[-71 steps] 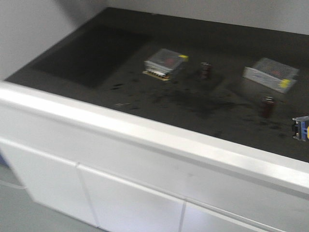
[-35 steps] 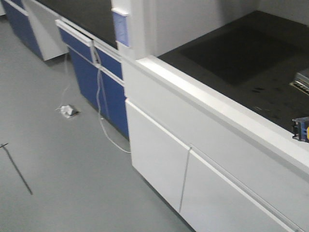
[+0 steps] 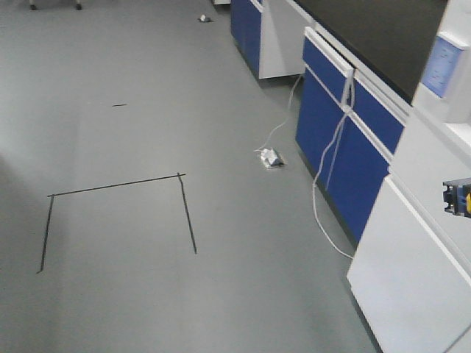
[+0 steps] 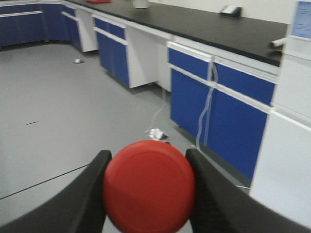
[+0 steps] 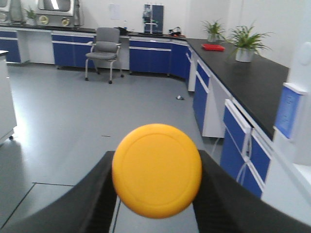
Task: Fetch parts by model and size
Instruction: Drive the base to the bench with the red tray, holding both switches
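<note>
A red-capped push-button switch [image 4: 148,187] fills the bottom of the left wrist view, and my left gripper [image 4: 148,155] is shut on it, a black finger [image 4: 82,194] pressed against each side of the cap. In the right wrist view my right gripper [image 5: 156,160] is shut on the yellow-capped switch [image 5: 156,170] in the same way. Both caps hide the switch bodies in the wrist views. The front view catches a small black, blue and yellow block [image 3: 456,197] at its right edge, in the air beside the white cabinet.
Blue-fronted cabinets [image 3: 346,140] under a black countertop [image 3: 375,37] run along the right, with white cables [image 3: 324,184] hanging to the floor. A small white object [image 3: 270,158] and black tape lines [image 3: 118,184] lie on the grey floor. A grey chair [image 5: 103,51] stands far off.
The front view has swung away from the black countertop with the metal boxes, across the white cabinets, to the open floor. The small block at its right edge kept its place.
</note>
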Available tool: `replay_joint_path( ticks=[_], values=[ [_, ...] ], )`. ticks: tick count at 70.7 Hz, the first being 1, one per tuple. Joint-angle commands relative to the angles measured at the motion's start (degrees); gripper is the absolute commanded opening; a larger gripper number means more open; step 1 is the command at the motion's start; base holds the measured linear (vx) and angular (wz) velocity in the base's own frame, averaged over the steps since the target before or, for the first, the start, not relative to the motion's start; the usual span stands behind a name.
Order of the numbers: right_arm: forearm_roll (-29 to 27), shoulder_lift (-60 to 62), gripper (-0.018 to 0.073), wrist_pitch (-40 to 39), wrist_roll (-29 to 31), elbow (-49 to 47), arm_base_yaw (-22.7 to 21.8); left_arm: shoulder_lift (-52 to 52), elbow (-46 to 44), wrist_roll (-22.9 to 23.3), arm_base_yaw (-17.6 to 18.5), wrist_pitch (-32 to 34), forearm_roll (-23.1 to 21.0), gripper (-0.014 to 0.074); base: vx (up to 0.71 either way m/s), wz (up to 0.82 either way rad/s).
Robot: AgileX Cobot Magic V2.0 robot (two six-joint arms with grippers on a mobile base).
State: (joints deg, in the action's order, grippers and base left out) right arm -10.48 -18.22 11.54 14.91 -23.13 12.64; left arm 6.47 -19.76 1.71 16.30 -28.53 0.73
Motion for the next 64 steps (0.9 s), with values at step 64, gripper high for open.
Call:
replay_joint_path(
  ticks=[64],
  values=[
    [-0.03, -0.43, -0.0010, -4.57, 0.37, -1.50, -0.23, 0.61, -1.48, 0.11, 0.07, 4.53, -0.09, -0.0007, 0.35, 0.17]
  ],
)
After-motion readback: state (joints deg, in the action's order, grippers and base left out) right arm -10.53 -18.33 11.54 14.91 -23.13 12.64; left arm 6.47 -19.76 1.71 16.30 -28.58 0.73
